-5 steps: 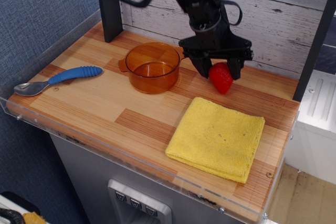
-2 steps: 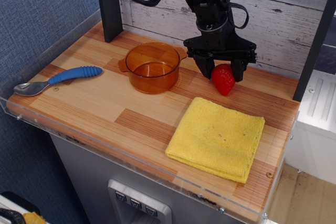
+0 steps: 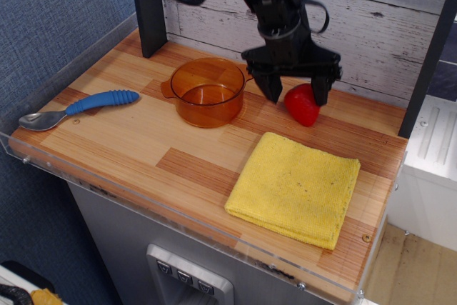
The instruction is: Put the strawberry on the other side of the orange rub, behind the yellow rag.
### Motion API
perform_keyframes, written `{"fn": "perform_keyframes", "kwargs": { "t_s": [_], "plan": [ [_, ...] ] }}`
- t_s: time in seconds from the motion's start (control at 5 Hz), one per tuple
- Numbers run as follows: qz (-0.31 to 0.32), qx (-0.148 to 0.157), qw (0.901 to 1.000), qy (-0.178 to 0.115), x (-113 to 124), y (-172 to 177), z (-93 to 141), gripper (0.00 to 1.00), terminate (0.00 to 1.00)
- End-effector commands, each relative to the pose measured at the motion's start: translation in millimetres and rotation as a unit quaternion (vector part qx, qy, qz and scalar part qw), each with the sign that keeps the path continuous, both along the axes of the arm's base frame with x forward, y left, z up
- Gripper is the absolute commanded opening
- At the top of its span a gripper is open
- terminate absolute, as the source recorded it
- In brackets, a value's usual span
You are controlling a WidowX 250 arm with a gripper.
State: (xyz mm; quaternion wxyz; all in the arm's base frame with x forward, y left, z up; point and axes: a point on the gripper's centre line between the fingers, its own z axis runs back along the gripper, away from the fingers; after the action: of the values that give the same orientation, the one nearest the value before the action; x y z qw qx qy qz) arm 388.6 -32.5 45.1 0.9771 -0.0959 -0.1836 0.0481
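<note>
Your gripper [image 3: 293, 91] stands spread open over the strawberry [image 3: 301, 104], which lies on the table [image 3: 128, 141] behind the yellow rag [image 3: 296, 187], right of the orange rub [image 3: 208, 91]. Lift straight up, or a finger may clip the berry and roll it away.

End effector [image 3: 293, 93] pointing down, fingers spread wide; arm reaching from upper rear.

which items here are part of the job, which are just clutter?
Job:
strawberry, between the open gripper fingers
orange pot
yellow rag

Clutter:
blue-handled spoon, left side of the table
</note>
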Motion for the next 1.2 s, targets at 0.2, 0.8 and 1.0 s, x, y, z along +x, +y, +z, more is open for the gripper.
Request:
{"fn": "perform_keyframes", "kwargs": {
  "t_s": [0.2, 0.8, 1.0],
  "plan": [
    [0.035, 0.019, 0.9989, -0.025, -38, 39, 85, 1.00, 0.00],
    [0.113, 0.076, 0.9906, 0.011, -70, 141, 115, 1.00, 0.00],
    [0.112, 0.079, 0.9906, 0.009, -87, 154, 127, 1.00, 0.00]
  ]
}}
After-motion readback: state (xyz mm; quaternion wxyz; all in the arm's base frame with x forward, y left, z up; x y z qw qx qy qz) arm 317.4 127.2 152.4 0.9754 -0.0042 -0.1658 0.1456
